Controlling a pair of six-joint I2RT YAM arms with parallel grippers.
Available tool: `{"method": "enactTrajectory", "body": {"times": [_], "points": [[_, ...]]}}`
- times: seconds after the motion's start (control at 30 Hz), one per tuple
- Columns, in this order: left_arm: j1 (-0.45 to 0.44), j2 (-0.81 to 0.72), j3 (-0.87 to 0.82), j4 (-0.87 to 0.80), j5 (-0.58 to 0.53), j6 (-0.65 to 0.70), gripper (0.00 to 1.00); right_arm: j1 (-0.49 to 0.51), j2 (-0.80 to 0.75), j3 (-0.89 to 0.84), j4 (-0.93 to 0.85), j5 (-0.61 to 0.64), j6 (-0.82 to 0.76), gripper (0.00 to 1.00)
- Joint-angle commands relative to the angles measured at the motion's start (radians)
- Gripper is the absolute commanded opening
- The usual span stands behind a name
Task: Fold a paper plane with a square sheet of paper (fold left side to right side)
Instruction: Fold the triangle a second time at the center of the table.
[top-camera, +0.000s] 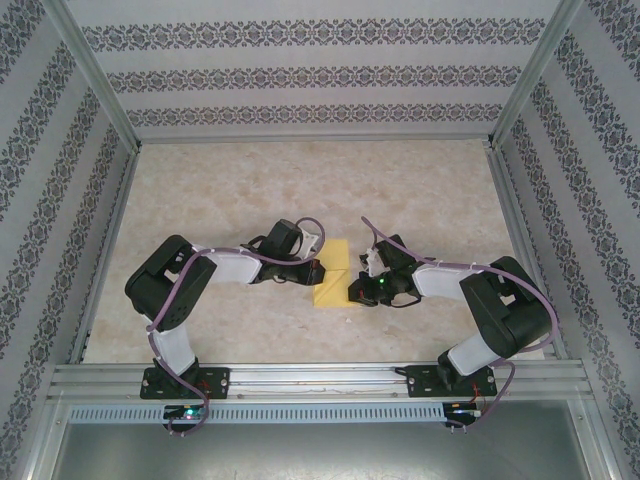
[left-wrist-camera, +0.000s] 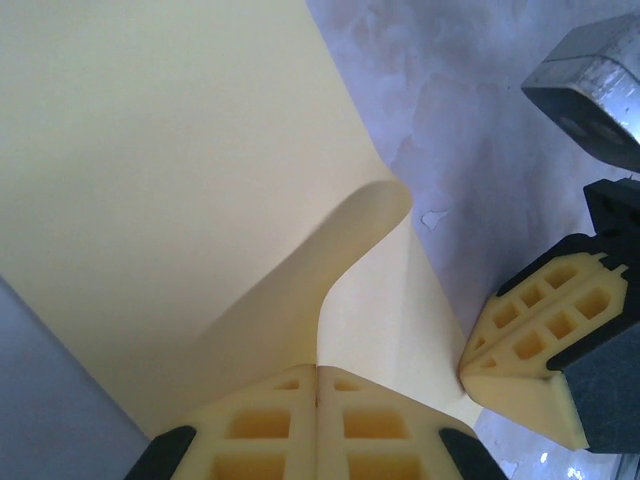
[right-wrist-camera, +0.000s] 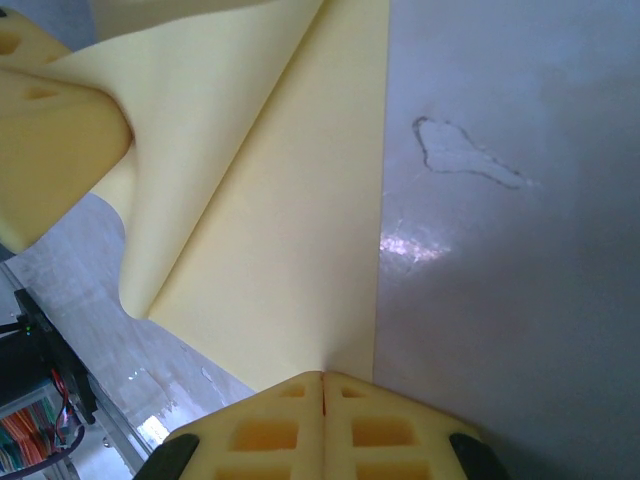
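The square sheet of paper (top-camera: 335, 272) is plain yellow and lies on the marbled table between the two arms. Its left part curls up off the surface (left-wrist-camera: 360, 230). My left gripper (top-camera: 318, 265) is shut on that raised flap, and the paper runs straight into the closed seam of the jaws (left-wrist-camera: 318, 372). My right gripper (top-camera: 358, 290) is shut, its tip (right-wrist-camera: 322, 378) resting on the near right edge of the flat sheet (right-wrist-camera: 280, 230). Its fingers (left-wrist-camera: 545, 335) show in the left wrist view, touching the paper's corner. The left fingers (right-wrist-camera: 50, 150) appear in the right wrist view.
The marbled table top (top-camera: 300, 190) stretches far behind the paper. Patterned walls and metal frame posts (top-camera: 505, 200) close it in on three sides. An aluminium rail (top-camera: 320, 378) carries both arm bases at the near edge. A faint outline mark (right-wrist-camera: 460, 155) lies right of the sheet.
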Motion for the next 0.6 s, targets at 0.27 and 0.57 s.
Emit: {"method": "enactTrajectory", "body": {"times": [0.27,0.57], "points": [[0.015,0.020,0.022,-0.040,-0.001,0.042,0.00,-0.018,0.033,-0.020,-0.058,0.063,-0.026,0.00],[0.015,0.032,0.014,-0.021,-0.013,0.040,0.00,-0.021,0.037,-0.019,-0.058,0.059,-0.027,0.00]]}}
